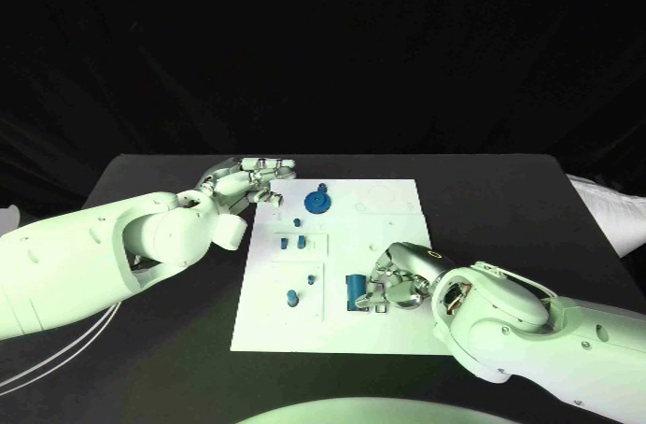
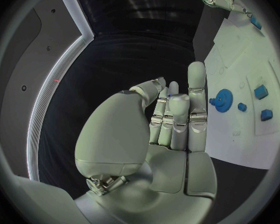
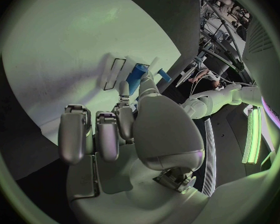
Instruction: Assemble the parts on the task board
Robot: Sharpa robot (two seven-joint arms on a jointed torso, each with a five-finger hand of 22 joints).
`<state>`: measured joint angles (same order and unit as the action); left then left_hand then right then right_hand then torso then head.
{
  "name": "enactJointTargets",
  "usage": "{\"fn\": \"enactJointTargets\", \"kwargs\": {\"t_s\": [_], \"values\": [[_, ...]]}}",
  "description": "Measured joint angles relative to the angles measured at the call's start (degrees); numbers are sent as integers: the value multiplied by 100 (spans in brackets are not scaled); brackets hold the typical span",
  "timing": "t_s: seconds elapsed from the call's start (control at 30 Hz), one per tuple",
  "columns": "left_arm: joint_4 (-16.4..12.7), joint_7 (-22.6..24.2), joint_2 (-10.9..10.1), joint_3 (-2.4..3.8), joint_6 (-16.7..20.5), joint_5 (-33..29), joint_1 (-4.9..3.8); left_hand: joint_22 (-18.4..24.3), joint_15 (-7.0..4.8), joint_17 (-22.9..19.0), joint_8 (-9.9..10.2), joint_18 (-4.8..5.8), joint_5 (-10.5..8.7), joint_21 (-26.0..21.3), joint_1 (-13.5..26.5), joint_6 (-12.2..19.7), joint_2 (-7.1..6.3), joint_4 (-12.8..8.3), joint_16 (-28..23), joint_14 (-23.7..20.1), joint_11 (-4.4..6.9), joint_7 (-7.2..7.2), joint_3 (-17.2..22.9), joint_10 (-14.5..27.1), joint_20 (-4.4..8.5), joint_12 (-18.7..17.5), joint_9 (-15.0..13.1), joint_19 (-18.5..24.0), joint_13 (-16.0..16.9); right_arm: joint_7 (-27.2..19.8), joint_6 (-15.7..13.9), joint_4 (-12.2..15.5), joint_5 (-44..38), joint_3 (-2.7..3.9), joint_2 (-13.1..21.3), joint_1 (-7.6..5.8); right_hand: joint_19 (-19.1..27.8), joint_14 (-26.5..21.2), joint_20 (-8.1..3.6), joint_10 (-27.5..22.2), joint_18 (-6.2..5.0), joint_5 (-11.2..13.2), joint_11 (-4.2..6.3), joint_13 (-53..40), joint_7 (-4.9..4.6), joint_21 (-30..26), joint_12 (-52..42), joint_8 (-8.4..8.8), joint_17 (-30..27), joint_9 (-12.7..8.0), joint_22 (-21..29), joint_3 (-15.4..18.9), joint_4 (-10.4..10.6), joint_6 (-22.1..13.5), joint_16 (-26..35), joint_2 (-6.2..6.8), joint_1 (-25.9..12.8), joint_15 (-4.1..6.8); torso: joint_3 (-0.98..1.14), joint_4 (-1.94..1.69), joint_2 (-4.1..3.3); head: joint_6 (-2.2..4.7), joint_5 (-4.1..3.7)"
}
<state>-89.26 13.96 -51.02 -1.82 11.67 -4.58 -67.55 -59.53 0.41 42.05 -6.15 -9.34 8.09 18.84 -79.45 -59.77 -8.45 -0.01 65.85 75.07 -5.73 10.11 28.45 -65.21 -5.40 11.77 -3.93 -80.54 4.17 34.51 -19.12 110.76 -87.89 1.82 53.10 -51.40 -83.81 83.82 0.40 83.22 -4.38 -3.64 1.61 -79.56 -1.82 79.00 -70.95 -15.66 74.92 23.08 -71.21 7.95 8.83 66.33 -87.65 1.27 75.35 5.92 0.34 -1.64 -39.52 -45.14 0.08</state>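
Observation:
The white task board (image 1: 390, 209) lies mid-table. On it are a blue gear (image 1: 317, 202) near the far edge, two small blue parts (image 1: 294, 243) in the middle, and two more (image 1: 292, 299) toward the near left. A long blue part (image 1: 354, 291) sits by a rectangular slot on the board (image 3: 65, 40). My right hand (image 1: 400, 279) pinches this long blue part (image 3: 137, 77) between thumb and a finger. My left hand (image 1: 249, 181) hovers at the board's far left corner, fingers loosely bent and holding nothing. The left wrist view shows that hand (image 2: 171, 119) beside the gear (image 2: 224, 100).
The black table (image 1: 498, 190) surrounds the board, with bare room on the right and at the far side. My left forearm (image 1: 121, 247) lies over the table's left part, beside the board's left edge.

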Motion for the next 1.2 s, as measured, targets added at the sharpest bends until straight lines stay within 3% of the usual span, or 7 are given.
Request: {"fn": "enactJointTargets", "kwargs": {"t_s": [0.17,0.37,0.5,0.63,0.7,0.9,1.2], "values": [[0,-4,0,0,-2,0,0,0,0,0,0,0,0,0,0,0,0,0,0,0,0,0,0,0,0,0,0,0,0,-14,-7,-29,-64,4,-35,-5,-20,0,-20,0,0,12,0,0,0,0,-1,0,0,21,0,-4,-6,0,0,-33,-33,0,-3,0,0,3,-3],[1,-7,-1,0,-4,0,0,0,0,1,0,0,0,0,0,0,0,0,0,0,0,0,0,0,0,0,0,0,0,-16,-79,12,-63,-6,71,4,-20,0,-19,-1,0,-85,0,-293,-5,0,-38,0,-1,57,-6,193,227,-5,0,-244,-201,0,-1,-3,2,9,-9],[2,-10,-7,-2,-6,0,0,0,0,1,0,0,0,0,0,0,0,0,0,0,0,0,0,0,0,0,0,0,0,-81,-218,169,112,7,377,-5,-20,11,-19,21,0,-302,-22,-293,-90,-11,51,160,-1,36,82,307,341,-218,0,-194,-308,-10,0,0,6,19,-30],[0,-11,-23,-4,-6,0,1,0,0,1,0,0,0,0,0,0,0,0,0,0,0,0,0,0,0,0,0,0,0,-289,-378,322,555,14,861,-158,39,18,85,-1,0,-639,-145,-331,-291,-45,212,521,-1,-158,135,293,288,-638,0,-187,-226,-168,-3,16,15,37,-85],[-8,-12,-33,-6,-6,0,1,0,0,1,0,0,0,0,0,0,0,0,0,0,0,0,0,0,0,0,0,0,0,-435,-437,356,798,26,1144,-285,33,20,117,-41,-1,-736,-185,-426,-362,-45,254,633,-1,-252,151,260,211,-710,0,-225,-70,-184,-3,27,19,54,-128],[-66,-12,-40,-14,-4,0,1,0,0,1,0,0,0,0,0,0,0,0,0,0,0,0,0,0,0,0,0,0,0,-755,-488,201,1134,26,1808,-509,32,10,158,-63,-1,-760,-207,-677,-371,-44,294,748,-2,-422,132,221,126,-718,0,-330,138,-215,-7,86,35,108,-327],[-131,-13,-36,-35,-4,0,3,0,0,1,0,0,0,0,0,0,0,0,0,0,0,0,0,0,0,0,0,0,0,-873,-443,-74,1150,4,2267,-615,32,10,158,-83,-1,-859,-226,-698,-359,-45,302,793,0,-574,129,352,209,-581,1,-344,152,-215,12,188,57,168,-616]]}}
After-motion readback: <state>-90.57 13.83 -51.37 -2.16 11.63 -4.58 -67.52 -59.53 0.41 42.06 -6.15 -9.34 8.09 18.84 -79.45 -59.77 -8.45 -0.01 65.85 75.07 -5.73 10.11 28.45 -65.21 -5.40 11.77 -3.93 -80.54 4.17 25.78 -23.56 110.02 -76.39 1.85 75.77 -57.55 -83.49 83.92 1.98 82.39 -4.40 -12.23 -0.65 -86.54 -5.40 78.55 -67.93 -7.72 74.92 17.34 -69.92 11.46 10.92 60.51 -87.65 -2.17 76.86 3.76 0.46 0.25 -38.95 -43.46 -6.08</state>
